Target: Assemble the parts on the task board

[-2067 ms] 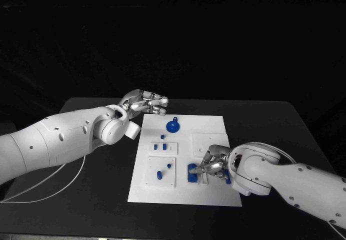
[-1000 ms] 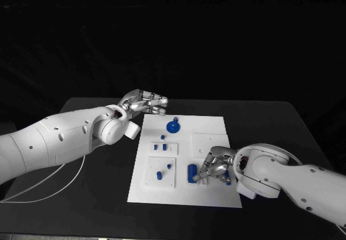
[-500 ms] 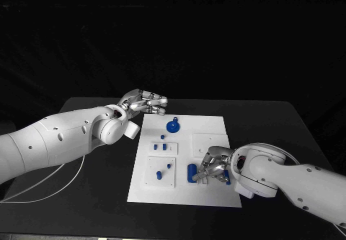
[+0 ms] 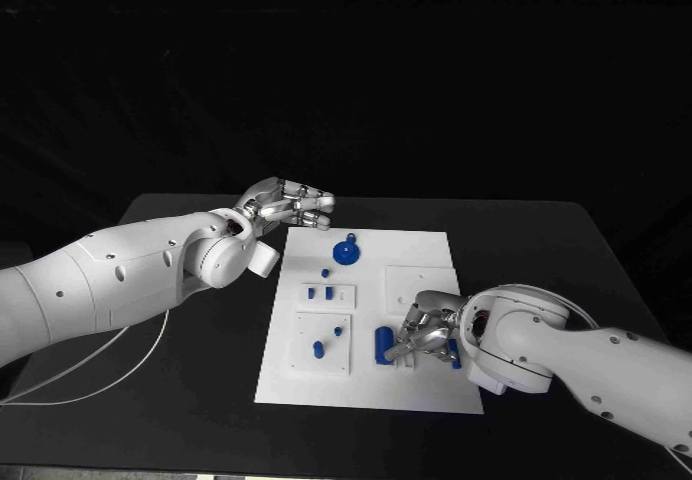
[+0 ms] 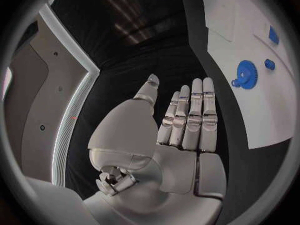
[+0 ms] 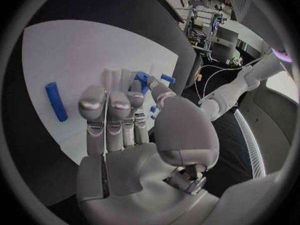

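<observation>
The white task board (image 4: 418, 385) lies in the middle of the table. My right hand (image 4: 427, 330) is low over its near right part, and its thumb and fingers hold no blue part. Beside that hand a long blue part (image 4: 384, 345) lies on the board; it is the blue cylinder (image 6: 56, 101) in the right wrist view. A blue gear (image 4: 346, 250) sits at the far end, also in the left wrist view (image 5: 248, 76). My left hand (image 4: 293, 208) hovers off the board's far left corner, fingers straight, holding nothing (image 5: 187, 117).
Small blue pegs stand in the left blocks of the board (image 4: 320, 293) (image 4: 317, 349). A small blue piece (image 4: 326, 272) lies near the gear. A raised white square (image 4: 418, 280) sits on the board's right. Black table surrounds the board.
My right hand has turned slightly and shifted a little over the near right parts. The left arm has stayed where it was.
</observation>
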Motion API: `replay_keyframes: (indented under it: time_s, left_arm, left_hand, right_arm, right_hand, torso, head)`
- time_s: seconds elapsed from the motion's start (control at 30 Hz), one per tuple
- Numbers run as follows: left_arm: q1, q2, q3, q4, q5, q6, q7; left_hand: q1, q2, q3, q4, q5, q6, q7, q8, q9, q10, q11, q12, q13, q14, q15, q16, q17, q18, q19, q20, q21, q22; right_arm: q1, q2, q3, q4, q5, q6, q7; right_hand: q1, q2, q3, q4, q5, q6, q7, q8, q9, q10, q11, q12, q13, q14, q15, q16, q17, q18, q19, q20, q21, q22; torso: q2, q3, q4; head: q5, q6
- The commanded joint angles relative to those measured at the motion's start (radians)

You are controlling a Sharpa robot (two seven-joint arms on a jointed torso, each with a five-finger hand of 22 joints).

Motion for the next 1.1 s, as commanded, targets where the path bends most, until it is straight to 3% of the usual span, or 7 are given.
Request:
replay_keyframes:
  time_s: [0.03, 0.23, 0.4, 0.43, 0.6, 1.1]
  left_arm:
    - [0.0, 0.001, 0.001, 0.002, -0.002, 0.013, 0.007]
    - [0.0, 0.001, 0.001, 0.002, -0.003, 0.014, 0.006]
    - [0.0, 0.0, 0.001, 0.002, -0.003, 0.014, 0.005]
    - [0.0, 0.001, 0.001, 0.002, -0.003, 0.014, 0.005]
    - [0.0, 0.001, 0.0, 0.002, -0.004, 0.014, 0.005]
    - [0.0, 0.0, 0.0, 0.002, -0.004, 0.015, 0.004]
  left_hand:
    - [-0.002, 0.011, 0.001, 0.006, 0.007, -0.005, -0.002, 0.002, -0.001, -0.006, -0.002, 0.001, -0.001, -0.008, -0.002, -0.005, -0.001, -0.004, 0.003, 0.005, -0.002, -0.001]
    - [0.0, 0.011, 0.001, 0.006, 0.007, -0.005, -0.002, 0.002, -0.001, -0.006, -0.002, 0.001, -0.001, -0.008, -0.002, -0.005, -0.001, -0.004, 0.003, 0.005, -0.002, -0.002]
    - [0.0, 0.011, 0.001, 0.006, 0.007, -0.005, -0.002, 0.002, -0.001, -0.006, -0.002, 0.001, -0.001, -0.008, -0.002, -0.005, -0.001, -0.004, 0.003, 0.005, -0.002, -0.002]
    - [0.0, 0.011, 0.001, 0.006, 0.007, -0.005, -0.002, 0.002, -0.001, -0.006, -0.002, 0.001, -0.001, -0.008, -0.002, -0.005, -0.001, -0.004, 0.003, 0.005, -0.002, -0.002]
    - [0.0, 0.011, 0.001, 0.006, 0.007, -0.005, -0.002, 0.002, -0.001, -0.006, -0.002, 0.001, -0.001, -0.008, -0.002, -0.005, -0.001, -0.004, 0.003, 0.005, -0.002, -0.002]
    - [0.002, 0.012, 0.002, 0.005, 0.007, -0.004, -0.002, 0.002, -0.001, -0.006, -0.002, 0.001, -0.001, -0.008, -0.002, -0.005, -0.001, -0.004, 0.002, 0.005, -0.001, -0.002]
  right_arm:
    - [-0.004, 0.004, -0.001, -0.001, -0.02, 0.041, 0.005]
    - [-0.007, 0.008, -0.002, -0.005, -0.02, 0.061, 0.007]
    - [-0.01, 0.01, -0.003, -0.007, -0.024, 0.073, 0.005]
    - [-0.01, 0.011, -0.003, -0.007, -0.025, 0.077, 0.005]
    - [-0.012, 0.01, -0.003, -0.009, -0.028, 0.08, 0.004]
    - [-0.013, 0.008, -0.004, -0.011, -0.028, 0.081, 0.007]
  right_hand:
    - [-0.008, -0.002, 0.003, 0.0, 0.004, 0.003, -0.005, 0.003, 0.001, 0.008, -0.001, -0.001, 0.001, 0.0, -0.004, 0.004, 0.0, -0.011, 0.02, -0.008, 0.002, 0.112]
    - [-0.006, -0.003, -0.002, 0.0, 0.014, 0.004, -0.005, 0.002, 0.004, 0.009, -0.001, -0.001, 0.003, 0.0, -0.003, 0.007, 0.002, -0.012, 0.02, -0.007, 0.007, 0.113]
    - [0.007, -0.003, -0.001, -0.033, 0.046, 0.004, -0.006, 0.002, 0.0, 0.009, -0.001, 0.0, 0.007, 0.0, -0.004, 0.009, 0.003, -0.012, 0.019, -0.008, 0.007, 0.112]
    - [0.008, -0.001, 0.0, -0.053, 0.06, 0.005, -0.006, 0.002, -0.006, 0.008, -0.001, -0.002, 0.007, -0.001, -0.004, 0.008, 0.003, -0.012, 0.018, -0.008, 0.008, 0.113]
    - [-0.003, 0.005, 0.002, -0.078, 0.069, 0.007, -0.007, 0.002, -0.015, 0.008, -0.002, -0.002, 0.01, 0.0, -0.003, 0.007, 0.003, -0.012, 0.018, -0.008, 0.009, 0.113]
    - [-0.025, 0.013, -0.003, -0.069, 0.091, 0.004, -0.006, 0.003, -0.012, 0.01, -0.002, -0.003, 0.011, 0.0, -0.004, 0.008, 0.004, -0.012, 0.018, -0.008, 0.009, 0.112]
  torso:
    - [0.0, 0.0003, -0.0005]
    - [0.0, 0.0004, 0.0003]
    - [0.0, 0.0006, -0.0014]
    - [0.0, 0.0007, -0.0014]
    - [0.0, -0.0002, -0.0007]
    - [0.0, 0.0001, -0.001]
  head:
    - [0.0, 0.0]
    - [-0.006, -0.005]
    - [-0.004, -0.006]
    - [-0.004, -0.006]
    - [-0.003, -0.007]
    - [-0.002, -0.005]
